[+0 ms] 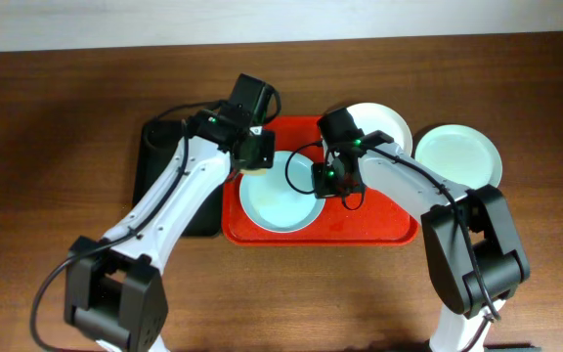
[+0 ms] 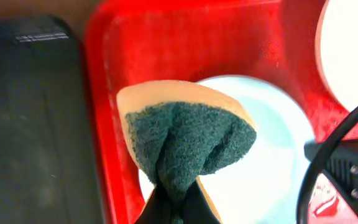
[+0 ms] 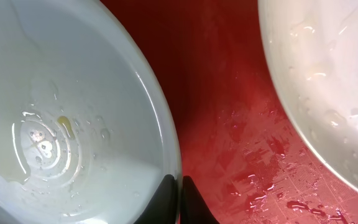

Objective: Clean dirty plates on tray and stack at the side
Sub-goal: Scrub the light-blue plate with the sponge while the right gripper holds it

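Blue plate [image 1: 280, 205] on wet red tray [image 1: 379, 230], wooden table [image 1: 66, 78]; left claw [image 2: 178, 202] clutching sponge [image 2: 185, 143], right claw [image 3: 178, 196] clutching plate.

The bench [image 1: 57, 127] is dark brown wood with a fine grain, and its far edge runs along a pale wall. Three things lie directly on it. A red tray [image 1: 379, 230] with rounded corners sits near the middle. A narrower black tray [image 1: 154, 161] lies close against its left side, though whether they touch is hidden. A pale blue plate [image 1: 457, 156] rests flat on the bare wood just beyond the red tray's far right corner.
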### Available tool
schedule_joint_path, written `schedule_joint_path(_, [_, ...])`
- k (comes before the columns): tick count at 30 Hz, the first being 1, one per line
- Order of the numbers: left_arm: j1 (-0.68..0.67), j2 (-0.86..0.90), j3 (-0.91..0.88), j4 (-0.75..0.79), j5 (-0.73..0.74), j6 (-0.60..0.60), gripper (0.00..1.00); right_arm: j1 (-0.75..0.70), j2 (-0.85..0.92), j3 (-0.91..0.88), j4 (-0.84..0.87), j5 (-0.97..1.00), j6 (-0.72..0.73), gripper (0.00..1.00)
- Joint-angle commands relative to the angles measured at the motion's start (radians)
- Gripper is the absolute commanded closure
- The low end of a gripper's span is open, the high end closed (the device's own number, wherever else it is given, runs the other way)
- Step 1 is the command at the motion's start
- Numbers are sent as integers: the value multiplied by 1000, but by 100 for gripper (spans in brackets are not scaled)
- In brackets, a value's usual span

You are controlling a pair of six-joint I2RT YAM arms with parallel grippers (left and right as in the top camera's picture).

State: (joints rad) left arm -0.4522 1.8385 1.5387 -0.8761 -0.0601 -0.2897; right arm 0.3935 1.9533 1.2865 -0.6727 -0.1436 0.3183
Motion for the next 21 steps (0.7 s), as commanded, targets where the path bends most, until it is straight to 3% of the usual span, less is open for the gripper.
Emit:
schedule_joint_path(1, [5, 63, -6, -14, 97, -13, 100, -3, -23, 8, -1, 16, 3, 95])
schedule_joint_path(14, [-10, 155, -37, -56, 221, -36, 100, -2, -23, 8, -1, 16, 3, 95])
schedule_joint_path(21, [-17, 159, -121, 41, 230, -85, 100, -2, -23, 8, -1, 16, 3, 95])
